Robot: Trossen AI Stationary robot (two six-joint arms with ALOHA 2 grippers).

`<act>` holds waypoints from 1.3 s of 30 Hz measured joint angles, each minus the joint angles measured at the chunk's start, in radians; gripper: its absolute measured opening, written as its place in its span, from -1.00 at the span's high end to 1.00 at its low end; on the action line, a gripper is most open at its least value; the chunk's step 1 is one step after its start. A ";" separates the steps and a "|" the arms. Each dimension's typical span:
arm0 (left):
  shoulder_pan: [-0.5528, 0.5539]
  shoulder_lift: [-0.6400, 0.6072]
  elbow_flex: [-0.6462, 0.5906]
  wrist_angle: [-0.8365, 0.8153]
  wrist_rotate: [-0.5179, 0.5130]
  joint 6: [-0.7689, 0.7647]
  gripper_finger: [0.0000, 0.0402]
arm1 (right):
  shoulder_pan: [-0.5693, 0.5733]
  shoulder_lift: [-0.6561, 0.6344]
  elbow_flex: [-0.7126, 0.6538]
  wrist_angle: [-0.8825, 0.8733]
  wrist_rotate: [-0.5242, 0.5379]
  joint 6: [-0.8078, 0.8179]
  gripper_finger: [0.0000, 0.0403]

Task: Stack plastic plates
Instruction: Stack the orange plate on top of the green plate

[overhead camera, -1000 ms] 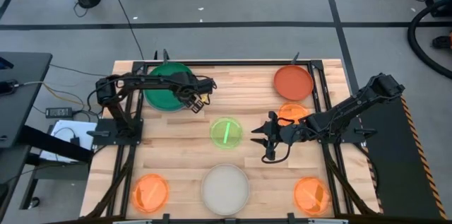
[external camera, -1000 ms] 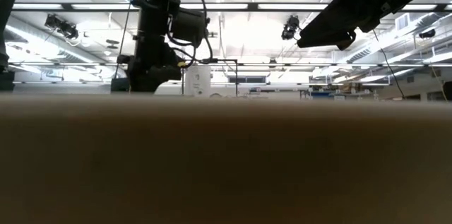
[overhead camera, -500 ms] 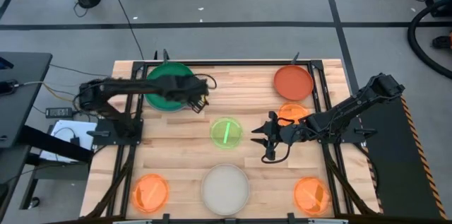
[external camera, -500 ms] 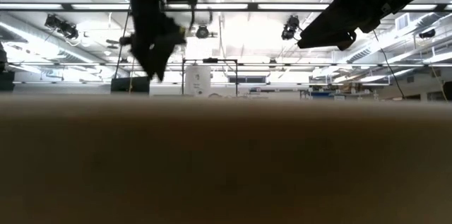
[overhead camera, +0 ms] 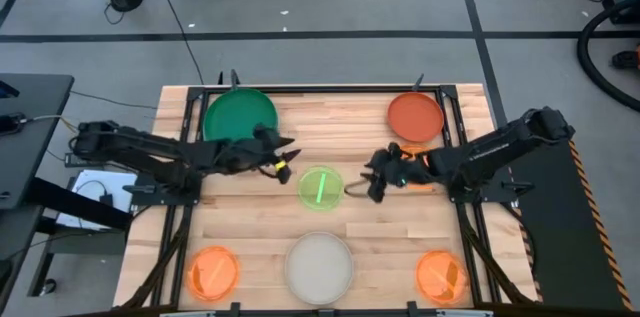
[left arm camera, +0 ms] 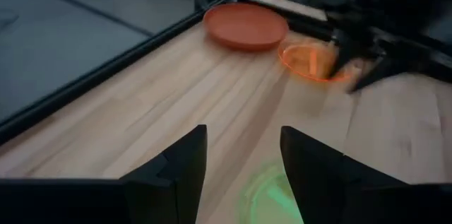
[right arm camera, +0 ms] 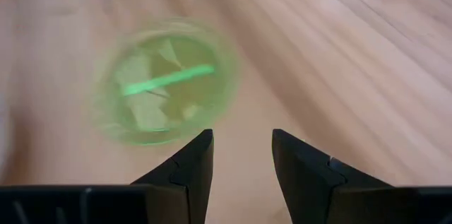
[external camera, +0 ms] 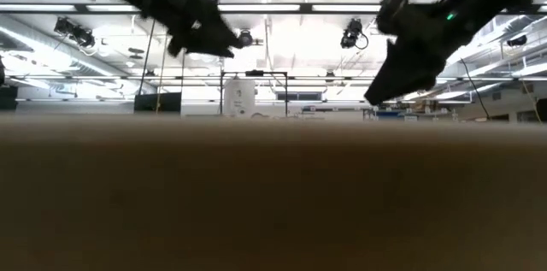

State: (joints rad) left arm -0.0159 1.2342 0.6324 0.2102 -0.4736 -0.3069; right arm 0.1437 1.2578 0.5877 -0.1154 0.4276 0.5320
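The neon-green plate (overhead camera: pixel 320 187) is lying flat near the middle of the bench (overhead camera: pixel 330 127), with bare wood all round it. The left claw (overhead camera: pixel 283 164) is hanging just off its left rim, fingers (left arm camera: pixel 185 160) parted and holding nothing. The right claw (overhead camera: pixel 372 179) is hovering near the plate's right side, its fingers (right arm camera: pixel 194 157) also spread and empty; in the right wrist view the plate (right arm camera: pixel 164 80) is showing ahead of them, apart from the tips.

The dark-green plate (overhead camera: pixel 239 117) is sitting at the far left, close to the bench's back edge. The red-orange plate (overhead camera: pixel 415 115) is sitting at the far right, and a small orange plate (left arm camera: pixel 309 61) is lying just in front of it, partly covered by the right arm in the high view.

Along the near edge, the cream plate (overhead camera: pixel 319 266) is resting in the middle, with orange plates at the left corner (overhead camera: pixel 213 271) and the right corner (overhead camera: pixel 441 275). Open wood is lying between the back row and the neon-green plate.
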 joint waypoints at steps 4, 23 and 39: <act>0.068 -0.045 -0.119 0.241 0.112 0.059 0.07 | -0.150 0.000 0.038 -0.114 -0.033 -0.011 0.23; 0.557 -0.117 -0.112 0.323 0.465 0.223 0.07 | -0.582 0.282 0.271 -0.218 -0.028 -0.187 0.23; 0.623 -0.116 -0.068 0.317 0.552 0.288 0.07 | -0.652 0.268 0.281 -0.373 -0.063 -0.166 0.23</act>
State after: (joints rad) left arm 0.6067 1.1186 0.5644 0.5270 0.0780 -0.0190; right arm -0.5087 1.5253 0.8688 -0.4880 0.3649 0.3658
